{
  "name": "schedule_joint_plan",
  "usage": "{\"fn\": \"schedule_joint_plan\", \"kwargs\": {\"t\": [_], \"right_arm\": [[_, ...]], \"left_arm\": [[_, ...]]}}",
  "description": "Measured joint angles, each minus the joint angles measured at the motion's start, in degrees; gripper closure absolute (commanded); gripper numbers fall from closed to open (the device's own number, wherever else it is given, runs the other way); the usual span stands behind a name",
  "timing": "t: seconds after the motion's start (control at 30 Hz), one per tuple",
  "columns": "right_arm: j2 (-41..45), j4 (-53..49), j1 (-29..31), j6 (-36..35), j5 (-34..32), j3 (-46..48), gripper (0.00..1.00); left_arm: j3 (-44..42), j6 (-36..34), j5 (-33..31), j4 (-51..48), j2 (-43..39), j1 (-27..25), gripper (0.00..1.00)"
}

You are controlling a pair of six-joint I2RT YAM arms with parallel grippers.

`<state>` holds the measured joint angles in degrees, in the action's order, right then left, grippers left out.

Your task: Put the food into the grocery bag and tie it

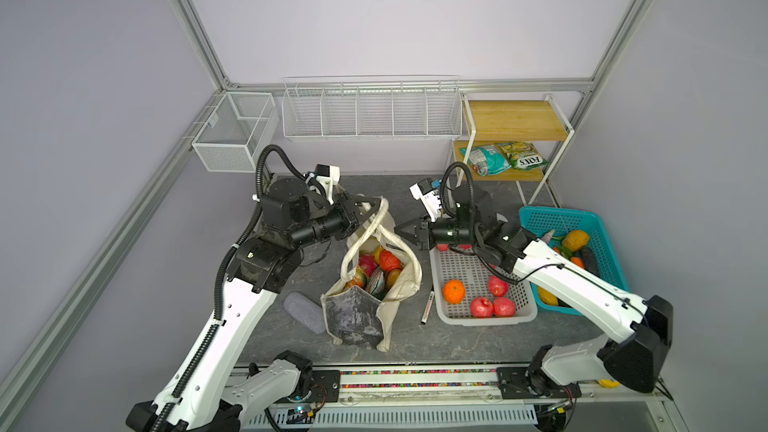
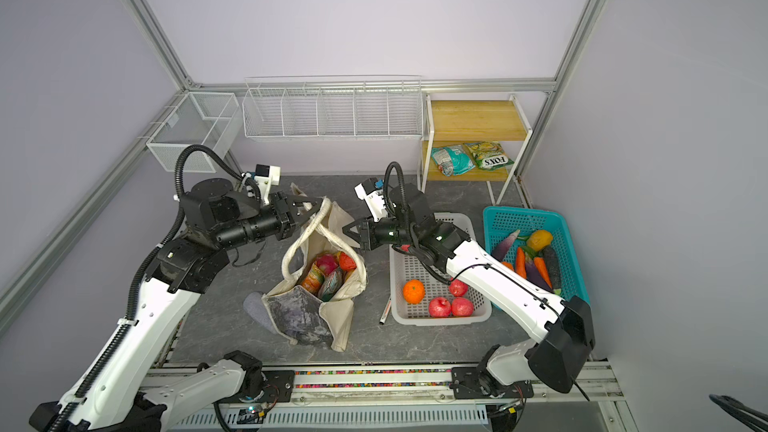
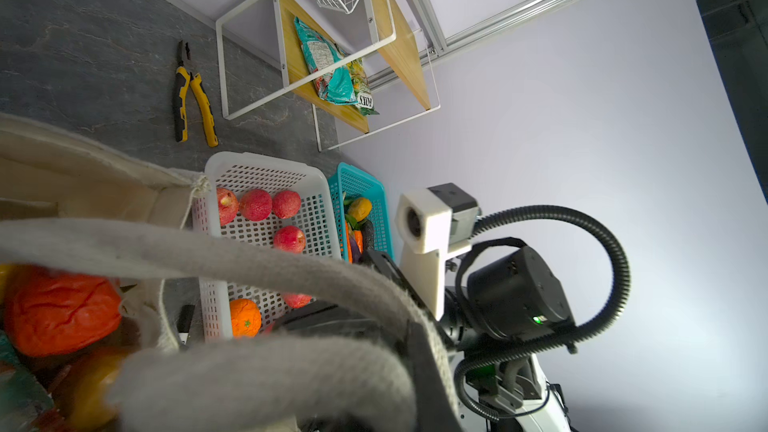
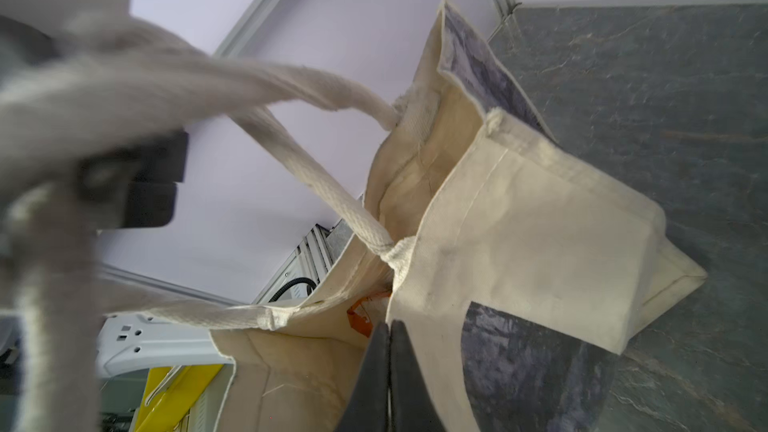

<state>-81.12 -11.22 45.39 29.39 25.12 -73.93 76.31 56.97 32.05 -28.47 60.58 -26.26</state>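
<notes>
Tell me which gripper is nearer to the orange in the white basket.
Right. The right gripper, shut, hovers near the far left corner of the white basket; the orange lies in the near left part. The left gripper is farther, across the bag, shut on its handles.

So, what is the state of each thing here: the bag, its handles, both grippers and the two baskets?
Grocery bag, standing, open, food inside.
Handles, held up, not tied.
Left gripper, shut on the handles.
Right gripper, shut beside the bag's rim; whether it pinches cloth is unclear.
White basket, holding fruit.
Teal basket, holding vegetables.
</notes>
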Motion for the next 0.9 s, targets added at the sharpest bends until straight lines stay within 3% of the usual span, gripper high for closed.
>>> {"fn": "schedule_joint_plan", "kwargs": {"t": [0.5, 0.9], "right_arm": [[-0.22, 19.98, 3.32, -0.63, 7.65, 11.69, 0.92], [-0.22, 31.45, 5.03, -0.94, 9.79, 14.43, 0.89]], "left_arm": [[-4.66, 0.39, 1.01, 1.42, -2.29, 0.00, 1.00], [-7.23, 0.00, 1.57, 2.12, -2.71, -0.17, 1.00]]}}
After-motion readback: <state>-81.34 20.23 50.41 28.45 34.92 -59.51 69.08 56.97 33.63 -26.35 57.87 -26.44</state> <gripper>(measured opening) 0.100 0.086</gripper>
